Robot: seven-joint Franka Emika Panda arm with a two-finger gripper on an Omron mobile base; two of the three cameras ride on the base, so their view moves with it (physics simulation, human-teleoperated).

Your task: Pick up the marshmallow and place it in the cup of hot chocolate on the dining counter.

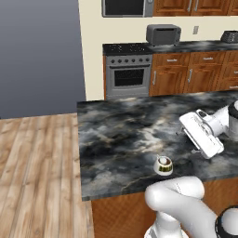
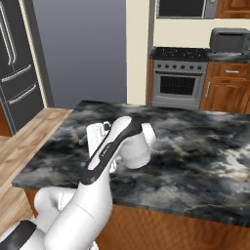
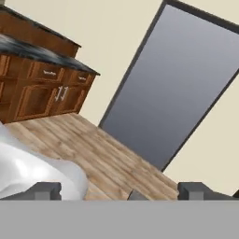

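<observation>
While the gripper (image 3: 119, 191) hangs above the counter (image 1: 121, 130), its fingers (image 3: 44, 190) stand wide apart with nothing between them, tips showing at the bottom of the hand view and pointing out over wood floor (image 3: 107, 154) toward a grey doorway (image 3: 186, 88). Well below and short of the fingers, the cup (image 1: 163, 165) stands near the counter's front edge. I can make out the marshmallow in the top of the cup.
</observation>
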